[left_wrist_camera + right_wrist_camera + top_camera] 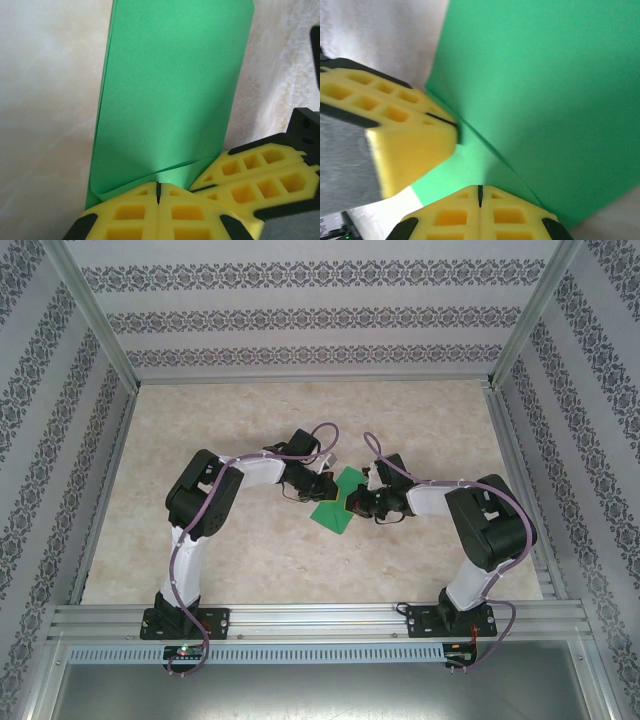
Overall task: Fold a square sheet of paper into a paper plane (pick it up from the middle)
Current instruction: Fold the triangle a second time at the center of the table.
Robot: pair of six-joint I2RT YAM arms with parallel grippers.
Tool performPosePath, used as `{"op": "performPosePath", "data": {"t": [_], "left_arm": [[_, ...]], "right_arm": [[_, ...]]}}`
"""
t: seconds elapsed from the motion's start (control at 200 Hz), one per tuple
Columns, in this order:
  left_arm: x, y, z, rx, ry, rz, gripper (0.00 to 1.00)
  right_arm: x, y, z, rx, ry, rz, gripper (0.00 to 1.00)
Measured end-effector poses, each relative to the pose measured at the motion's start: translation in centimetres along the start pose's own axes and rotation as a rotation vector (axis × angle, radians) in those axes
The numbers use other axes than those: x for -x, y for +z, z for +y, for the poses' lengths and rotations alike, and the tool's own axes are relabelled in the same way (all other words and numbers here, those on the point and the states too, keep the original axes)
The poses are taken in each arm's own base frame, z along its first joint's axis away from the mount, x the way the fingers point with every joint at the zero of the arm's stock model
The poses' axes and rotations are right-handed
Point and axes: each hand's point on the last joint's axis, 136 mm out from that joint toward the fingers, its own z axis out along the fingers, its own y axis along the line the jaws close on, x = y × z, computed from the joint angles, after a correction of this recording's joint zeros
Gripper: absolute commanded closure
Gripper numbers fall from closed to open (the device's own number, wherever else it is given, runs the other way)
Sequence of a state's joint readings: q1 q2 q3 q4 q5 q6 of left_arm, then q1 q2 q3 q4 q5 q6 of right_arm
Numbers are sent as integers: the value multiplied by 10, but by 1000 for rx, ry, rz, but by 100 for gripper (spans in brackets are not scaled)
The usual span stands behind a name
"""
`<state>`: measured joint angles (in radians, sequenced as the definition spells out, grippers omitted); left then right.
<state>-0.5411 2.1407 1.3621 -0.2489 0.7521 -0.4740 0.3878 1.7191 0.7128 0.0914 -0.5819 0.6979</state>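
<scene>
Green and thin, so judged very light, limp and quick to crease or tear: square sheet of paper (336,508) near the middle of the desk (230,430), already doubled over into a narrower shape, with two layers showing along one edge. Pressed on near its middle by both closed grippers, brought almost nose to nose. Left gripper (157,194) at about 10 o'clock of the sheet in the top view, closed and resting on top of the paper, with a small curl bulging just above the seam. Right gripper (480,196) at about 3 o'clock of the sheet, likewise closed, with its tips sliding over the top of the paper. Probably no stiffness anywhere except along the fold, so expected to sag or flap wherever unsupported, most of all at the free end toward 6 o'clock. Smooth on the face, yet thin enough to stay put under a full clamp. Best taken close to a crease or along an edge, catching both layers together and keeping the two grips near each other to avoid buckling. Gentle, matched moves only, since opposing tugs could tear or wrinkle it. Cannot tell whether the far end rests on the desk or hangs clear.
</scene>
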Motion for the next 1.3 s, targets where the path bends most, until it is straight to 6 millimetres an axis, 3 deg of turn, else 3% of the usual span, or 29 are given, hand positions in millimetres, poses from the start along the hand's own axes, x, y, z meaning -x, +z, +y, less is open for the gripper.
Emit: {"op": "performPosePath", "data": {"t": [0.29,0.455,0.55,0.894,1.054,1.299], "left_arm": [[0,0,0,-1,0,1,98],[0,0,0,0,1,1,98],[0,0,0,-1,3,1,98],[0,0,0,-2,3,1,98],[0,0,0,-2,3,2,98],[0,0,0,-2,1,3,98]], "right_arm": [[3,-12,-13,-71,-30,-35,100],[-7,-24,-22,-105,-16,-47,100],[-14,-25,-18,-93,-9,-42,100],[-25,-2,40,38,-82,10,100],[-31,14,30,14,-63,50,100],[-36,16,21,2,-68,60,100]]}}
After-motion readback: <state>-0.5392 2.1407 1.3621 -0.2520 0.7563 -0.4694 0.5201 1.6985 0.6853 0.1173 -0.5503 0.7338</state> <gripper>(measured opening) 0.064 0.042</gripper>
